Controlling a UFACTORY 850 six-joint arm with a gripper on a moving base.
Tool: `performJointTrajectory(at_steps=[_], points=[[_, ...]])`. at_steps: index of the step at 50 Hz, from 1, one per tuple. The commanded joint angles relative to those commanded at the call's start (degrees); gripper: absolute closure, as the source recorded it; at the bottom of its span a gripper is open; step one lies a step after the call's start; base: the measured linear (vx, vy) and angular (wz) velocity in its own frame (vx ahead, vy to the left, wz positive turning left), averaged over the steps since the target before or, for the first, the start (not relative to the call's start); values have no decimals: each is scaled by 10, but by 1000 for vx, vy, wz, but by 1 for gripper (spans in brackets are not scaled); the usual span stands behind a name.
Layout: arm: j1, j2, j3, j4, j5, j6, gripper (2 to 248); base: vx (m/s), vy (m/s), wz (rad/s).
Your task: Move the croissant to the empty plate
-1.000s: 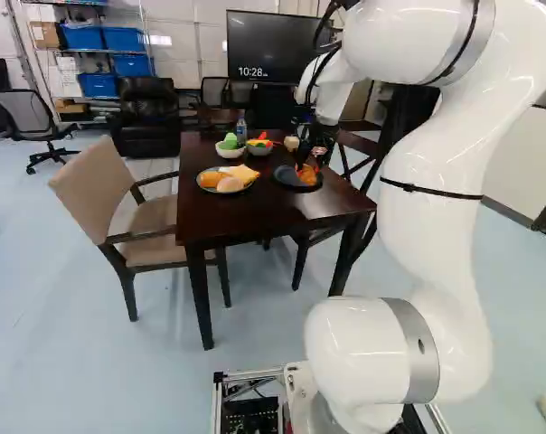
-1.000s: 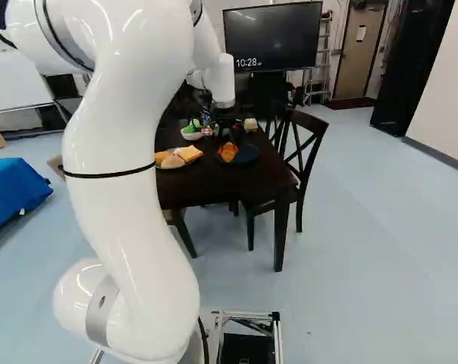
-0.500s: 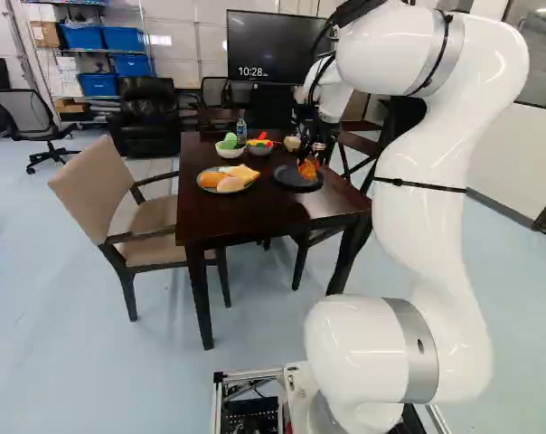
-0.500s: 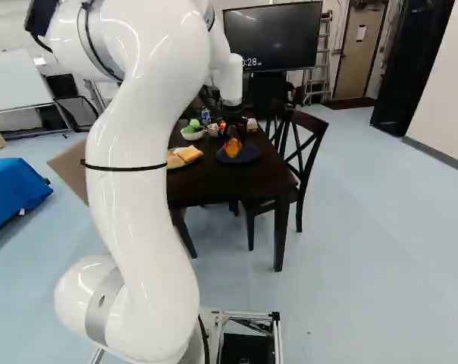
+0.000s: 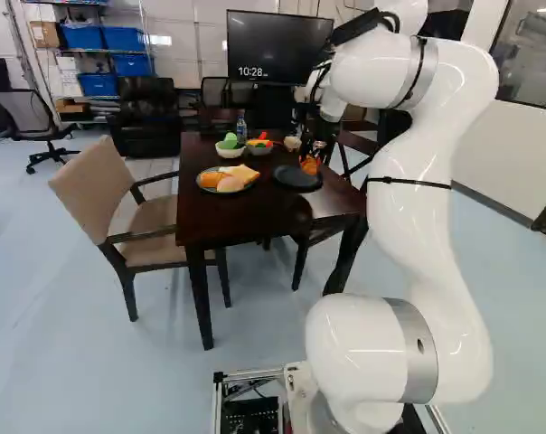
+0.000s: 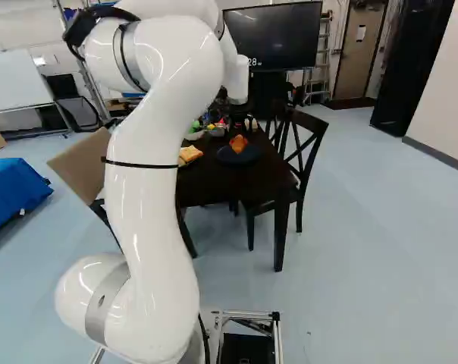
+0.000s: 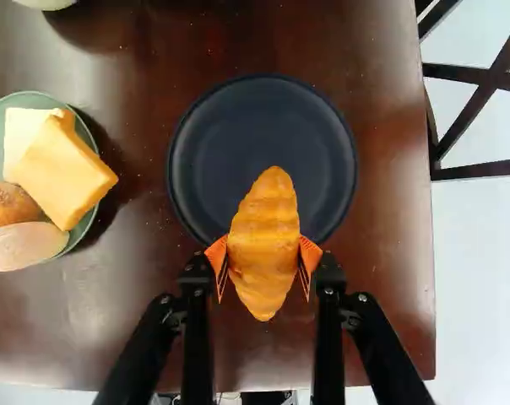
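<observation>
Orange-padded fingers [image 5: 319, 151] pinch the croissant [image 7: 264, 245] from both sides, seemingly raised above the dark plate [image 7: 263, 126] on the table [image 7: 382, 295]; left of it sits a green-rimmed plate [image 7: 85, 135] of bread [image 7: 23, 245].

Robot lab, seemingly: white arm [image 5: 427, 244], shelved blue bins [image 5: 97, 85], whiteboard [image 6: 17, 80], 1 ladder [image 6: 320, 64], 1 big screen [image 5: 277, 45].

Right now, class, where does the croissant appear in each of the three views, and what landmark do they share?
Left base view: croissant in the upper half, just right of the middle.
Right base view: also upper half, slightly right of the middle.
Wrist view: held in the gripper, overlapping the rim of the dark plate.
Shared landmark: that plate.
</observation>
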Motion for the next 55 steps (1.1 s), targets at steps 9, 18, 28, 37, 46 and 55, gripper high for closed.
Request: performJointTrajectory(at_steps=[9, 18, 28, 37, 46, 55], points=[[1, -25, -22, 0, 0, 0, 128, 0, 0, 0], [3, -48, -41, 0, 0, 0, 128, 0, 0, 0], [4, -66, -51, 0, 3, 0, 128, 0, 0, 0], [3, -79, -54, 0, 3, 0, 128, 0, 0, 0], [3, -85, -56, 0, 3, 0, 128, 0, 0, 0], [3, -85, -56, 0, 3, 0, 128, 0, 0, 0]])
